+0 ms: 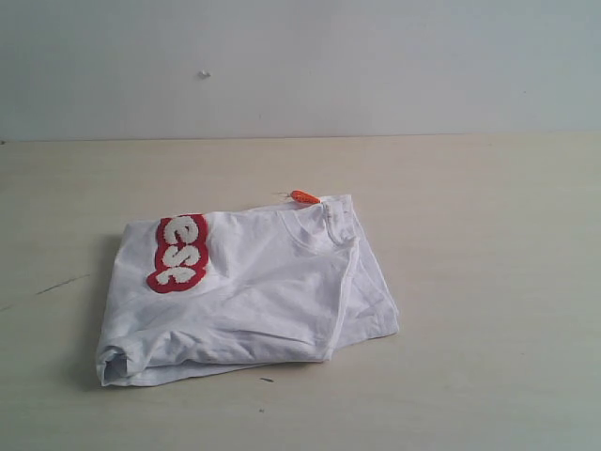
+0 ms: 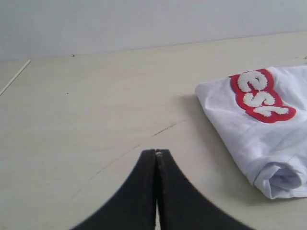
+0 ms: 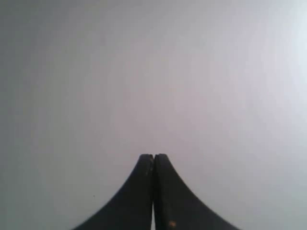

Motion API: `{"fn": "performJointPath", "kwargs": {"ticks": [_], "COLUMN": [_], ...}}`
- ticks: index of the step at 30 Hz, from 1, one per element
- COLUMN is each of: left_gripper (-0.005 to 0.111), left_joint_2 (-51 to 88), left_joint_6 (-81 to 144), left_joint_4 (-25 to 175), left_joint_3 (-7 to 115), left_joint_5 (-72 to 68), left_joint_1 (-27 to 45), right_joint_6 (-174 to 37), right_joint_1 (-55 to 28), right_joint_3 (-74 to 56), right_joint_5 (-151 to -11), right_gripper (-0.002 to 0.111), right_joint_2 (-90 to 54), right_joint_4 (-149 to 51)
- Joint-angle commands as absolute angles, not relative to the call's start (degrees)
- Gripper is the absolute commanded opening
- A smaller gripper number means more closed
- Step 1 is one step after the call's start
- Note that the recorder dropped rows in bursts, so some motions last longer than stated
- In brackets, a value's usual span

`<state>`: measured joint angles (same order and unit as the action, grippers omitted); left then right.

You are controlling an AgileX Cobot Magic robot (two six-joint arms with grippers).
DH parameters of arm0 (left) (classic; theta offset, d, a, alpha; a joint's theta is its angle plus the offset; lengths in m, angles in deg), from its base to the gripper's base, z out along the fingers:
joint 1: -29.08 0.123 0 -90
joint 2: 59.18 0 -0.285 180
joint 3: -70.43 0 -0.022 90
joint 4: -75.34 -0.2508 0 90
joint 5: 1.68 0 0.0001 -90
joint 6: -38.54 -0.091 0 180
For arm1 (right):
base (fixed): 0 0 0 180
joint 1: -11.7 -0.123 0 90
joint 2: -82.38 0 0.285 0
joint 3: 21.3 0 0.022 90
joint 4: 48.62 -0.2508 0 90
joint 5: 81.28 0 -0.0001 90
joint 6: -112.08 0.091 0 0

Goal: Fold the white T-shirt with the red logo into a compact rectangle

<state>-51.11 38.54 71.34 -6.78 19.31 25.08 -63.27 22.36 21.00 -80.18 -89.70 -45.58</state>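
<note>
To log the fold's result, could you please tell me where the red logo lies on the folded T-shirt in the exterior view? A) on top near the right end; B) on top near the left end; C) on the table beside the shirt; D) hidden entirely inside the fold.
B: the red logo shows on the top layer at the left end of the white T-shirt, with only part of its lettering visible.

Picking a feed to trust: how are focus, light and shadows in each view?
Exterior view: soft, evenly lit, faint shadow beside the white T-shirt; left wrist view: crisper, red logo sharp, left gripper a dark silhouette; right wrist view: right gripper against featureless grey.
</note>
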Motion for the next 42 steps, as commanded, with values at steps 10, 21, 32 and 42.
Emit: {"fn": "performJointPath", "kwargs": {"ticks": [10,21,32,42], "left_gripper": [0.000,0.000,0.000,0.000], "left_joint_2": [-51.4,-51.4,-51.4,-51.4], "left_joint_6": [39.1,39.1,39.1,39.1], "left_joint_4": [71.6,71.6,71.6,71.6], "left_joint_3": [-6.8,-6.8,-6.8,-6.8], "left_joint_5": [19.0,19.0,19.0,19.0], "left_joint_1": [25.2,25.2,25.2,25.2], "right_joint_6": [-61.4,-64.4,-66.4,-66.5], "right_joint_1": [19.0,19.0,19.0,19.0], "right_joint_3": [48.1,55.9,55.9,55.9], "right_joint_5": [-70.0,-78.5,-94.8,-99.8], "right_gripper": [0.000,0.000,0.000,0.000], "right_joint_2": [-89.8,-89.8,-89.8,-89.8], "right_joint_4": [-41.5,-42.6,-42.6,-44.2]}}
